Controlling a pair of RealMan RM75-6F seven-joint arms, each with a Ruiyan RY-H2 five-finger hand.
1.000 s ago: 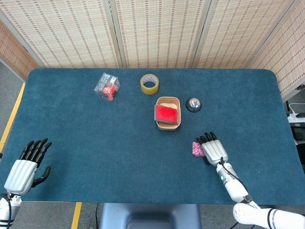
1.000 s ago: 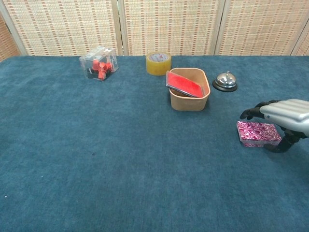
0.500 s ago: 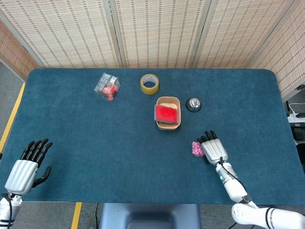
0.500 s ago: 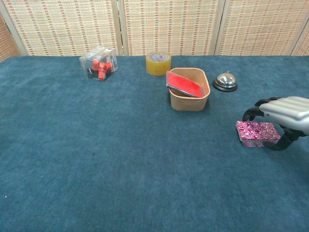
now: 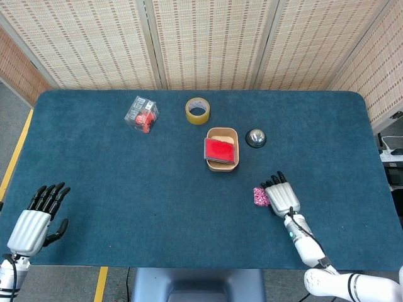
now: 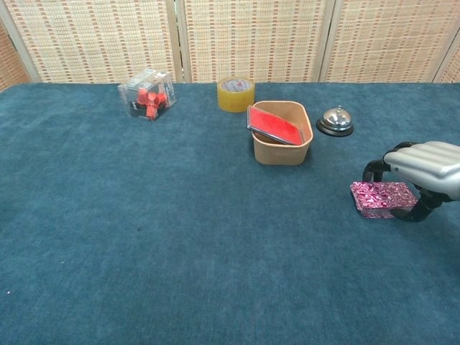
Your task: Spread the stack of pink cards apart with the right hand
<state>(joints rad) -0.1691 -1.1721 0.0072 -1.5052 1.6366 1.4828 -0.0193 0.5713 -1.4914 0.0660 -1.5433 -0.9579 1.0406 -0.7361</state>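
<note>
Blue felt covers the worktop point(image 5: 126, 176), and woven screens stand behind it along the top of both views. Nearest, at the lower left corner of the head view, the left hand point(image 5: 34, 220) is seen hovering with its fingers released and apart, nothing held. At the lower right of the head view and the right edge of the chest view, the right hand point(image 6: 424, 169) is arched over the stack of pink cards point(image 6: 381, 198), its dark fingers point(image 6: 374, 171) curled down to the stack's far edge and the thumb at the near right corner; whether they press or merely touch cannot be told. The stack is seen squared on the felt, not yet fanned.

For a good spread, light downward pressure should be kept on the top cards only, and the hand drawn sideways so that the cards shear; too firm a press would likely drag the whole stack.

Farther back, toward frame centre, a tan tray point(image 6: 282, 152) holding a red card point(image 6: 273, 123) is seen, with a bell point(image 6: 335, 121), a tape roll point(image 6: 236, 94) and a clear box point(image 6: 147, 93) beyond.
</note>
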